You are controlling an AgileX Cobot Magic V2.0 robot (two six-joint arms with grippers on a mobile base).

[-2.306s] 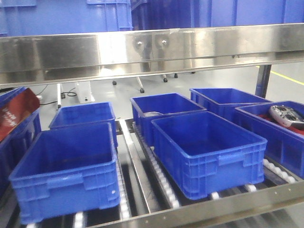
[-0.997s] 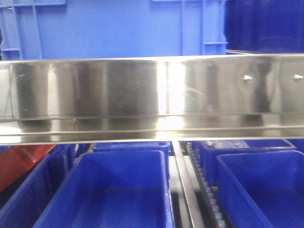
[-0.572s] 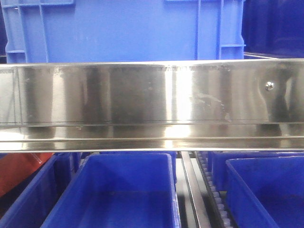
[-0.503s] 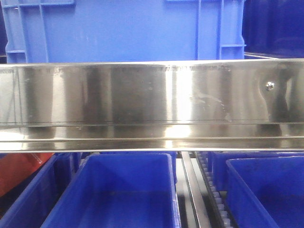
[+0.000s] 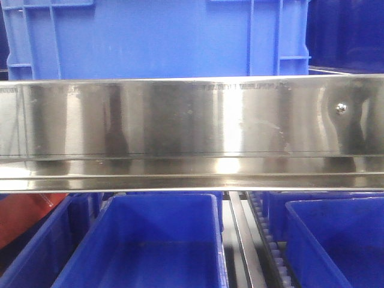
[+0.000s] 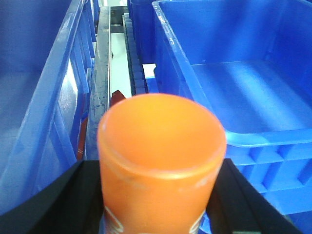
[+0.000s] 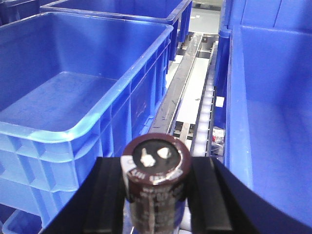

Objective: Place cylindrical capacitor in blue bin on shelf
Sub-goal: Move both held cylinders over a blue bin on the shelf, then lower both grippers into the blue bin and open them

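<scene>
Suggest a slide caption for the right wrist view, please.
Right hand grips a cylindrical capacitor, terminals up, facing the roller track between two blue bins.

Bright, even light leaves streaky glare across the shelf [image 5: 192, 126] rail, while the near orange cylinder [image 6: 161, 161] at lower centre is softly blurred.

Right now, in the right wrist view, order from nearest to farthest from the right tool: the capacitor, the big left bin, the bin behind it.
1. capacitor, clamped in the right tool
2. big left bin, close on the left
3. rear bin, behind it, top of view
</scene>
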